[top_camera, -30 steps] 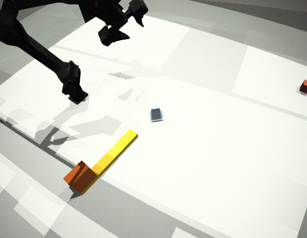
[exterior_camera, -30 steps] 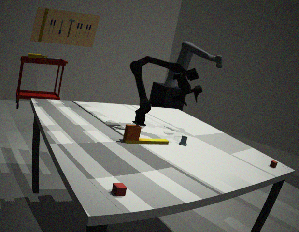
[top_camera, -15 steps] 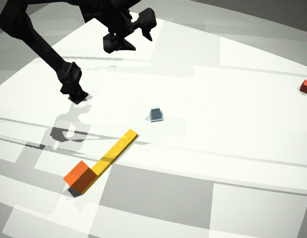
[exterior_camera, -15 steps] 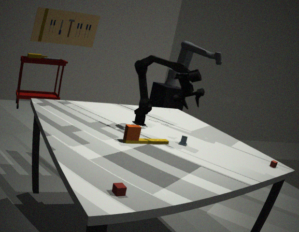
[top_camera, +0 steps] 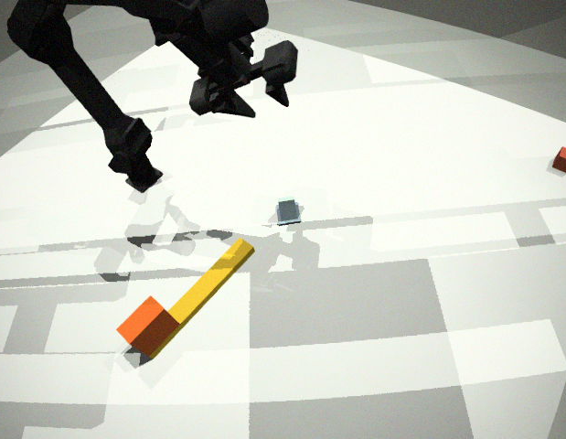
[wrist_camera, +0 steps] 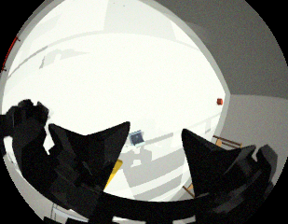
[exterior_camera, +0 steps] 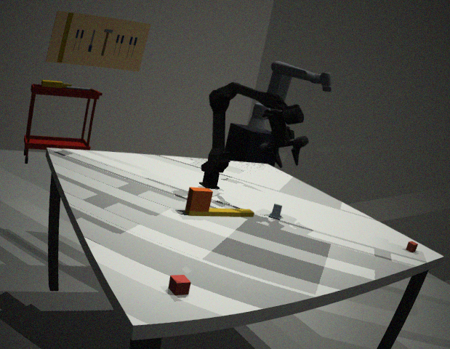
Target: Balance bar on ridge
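Note:
A yellow bar point(top_camera: 211, 279) point(exterior_camera: 225, 212) with an orange block on one end lies flat on the table; a bit of it shows in the wrist view point(wrist_camera: 114, 174). The ridge point(top_camera: 288, 210) point(exterior_camera: 276, 211) point(wrist_camera: 138, 138), a small grey-blue wedge, stands on the table a short way from the bar's free end. My gripper point(top_camera: 263, 101) point(exterior_camera: 286, 161) point(wrist_camera: 157, 129) is open and empty. It hangs high above the table, beyond the ridge and well apart from the bar.
A small red cube point(top_camera: 563, 158) point(exterior_camera: 411, 246) point(wrist_camera: 220, 101) sits near the table's far right edge. Another red cube point(exterior_camera: 179, 284) sits near the front edge. The arm's base point(top_camera: 136, 170) point(exterior_camera: 209, 180) stands on the table behind the bar. A red cart point(exterior_camera: 59, 113) stands off the table.

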You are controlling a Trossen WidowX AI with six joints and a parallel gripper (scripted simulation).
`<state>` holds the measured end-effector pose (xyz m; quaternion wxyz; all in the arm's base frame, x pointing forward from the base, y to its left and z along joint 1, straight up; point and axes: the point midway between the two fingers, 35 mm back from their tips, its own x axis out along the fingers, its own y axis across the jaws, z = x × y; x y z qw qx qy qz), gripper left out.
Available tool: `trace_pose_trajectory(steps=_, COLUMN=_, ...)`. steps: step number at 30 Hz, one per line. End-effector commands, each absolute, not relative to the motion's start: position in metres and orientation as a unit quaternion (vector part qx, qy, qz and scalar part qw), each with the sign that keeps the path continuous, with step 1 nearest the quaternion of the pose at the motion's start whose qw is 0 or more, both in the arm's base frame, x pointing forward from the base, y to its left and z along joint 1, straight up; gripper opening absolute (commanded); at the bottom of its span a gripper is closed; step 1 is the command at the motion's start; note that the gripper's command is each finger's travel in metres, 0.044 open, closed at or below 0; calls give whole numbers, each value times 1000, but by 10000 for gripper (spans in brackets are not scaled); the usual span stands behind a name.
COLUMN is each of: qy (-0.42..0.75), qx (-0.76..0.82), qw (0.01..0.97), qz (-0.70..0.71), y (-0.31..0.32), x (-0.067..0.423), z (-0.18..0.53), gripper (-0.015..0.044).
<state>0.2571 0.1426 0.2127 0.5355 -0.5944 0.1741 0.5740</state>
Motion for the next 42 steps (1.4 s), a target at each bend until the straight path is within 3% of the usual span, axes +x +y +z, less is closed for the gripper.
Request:
trace_pose_trajectory(steps=1, qy=194, qx=-595, qw=549, qz=554, y=126, x=271, z=216, gripper=315)
trace_pose_trajectory(steps=21, qy=328, qx=-584, qw=543, qz=506, y=26, x=314, z=207, gripper=315)
trace_pose_trajectory(steps=42, qy=452, qx=-534, qw=530, qz=479, y=-87, x=317, z=195, gripper=315)
